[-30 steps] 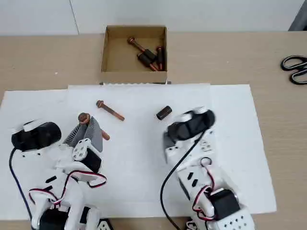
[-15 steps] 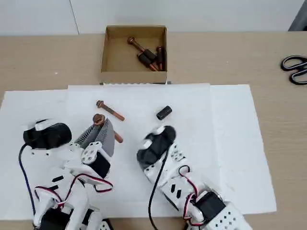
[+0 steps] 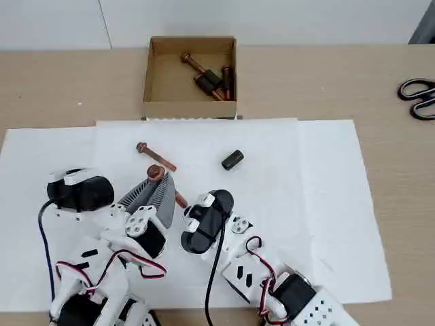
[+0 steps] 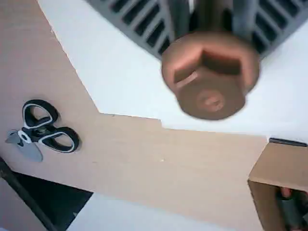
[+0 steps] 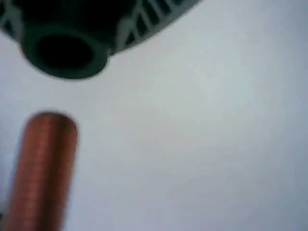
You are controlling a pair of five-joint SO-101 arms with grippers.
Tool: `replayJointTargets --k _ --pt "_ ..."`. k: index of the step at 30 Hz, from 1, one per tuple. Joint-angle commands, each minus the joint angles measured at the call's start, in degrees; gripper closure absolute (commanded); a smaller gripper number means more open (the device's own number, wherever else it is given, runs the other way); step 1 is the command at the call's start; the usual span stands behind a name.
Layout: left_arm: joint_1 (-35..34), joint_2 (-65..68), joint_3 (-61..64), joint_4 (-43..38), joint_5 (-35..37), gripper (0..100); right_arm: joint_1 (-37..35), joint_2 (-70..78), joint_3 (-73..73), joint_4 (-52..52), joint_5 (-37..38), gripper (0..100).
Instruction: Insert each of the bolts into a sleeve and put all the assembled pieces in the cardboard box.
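Note:
My left gripper is shut on a copper bolt and holds it above the white paper, head toward the box. The hexagonal bolt head juts out past the grey fingers. My right gripper is shut on a black sleeve, whose open bore faces the bolt's threaded end a short gap away. The right arm sits just beside the left gripper. A second bolt and a loose black sleeve lie on the paper. The cardboard box holds several assembled pieces.
Scissors lie on the wooden table at the far right, also seen as scissors from the left wrist. The white paper covers the work area, and its far right strip is bare. A box corner is visible.
The right arm swung left across the paper from near the loose sleeve to just beside the left gripper. The left gripper carried its bolt rightward, toward the middle.

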Motion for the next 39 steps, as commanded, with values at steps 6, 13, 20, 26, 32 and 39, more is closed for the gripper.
replayJointTargets --k 6,13,20,26,32,39 --pt "0.09 -0.35 0.75 -1.58 0.26 100 -0.31 -0.57 -2.81 -3.38 4.13 99.5" --pt "0.35 -0.26 1.98 -1.58 0.26 100 -0.4 -0.57 -3.43 -3.38 4.13 99.5" --pt "0.62 -0.26 3.21 -1.58 0.35 100 -0.31 -0.57 -4.57 -3.47 4.13 99.5" --pt "5.89 -0.26 3.21 -0.09 0.35 100 -0.31 -0.48 -5.36 -3.47 4.13 99.5" --pt "6.59 -0.09 3.21 2.81 0.35 100 -0.31 -0.48 -5.45 -4.62 4.13 99.5" --pt "6.59 -0.09 3.38 7.38 0.35 100 -0.31 -0.48 -5.45 -9.36 4.31 99.5"
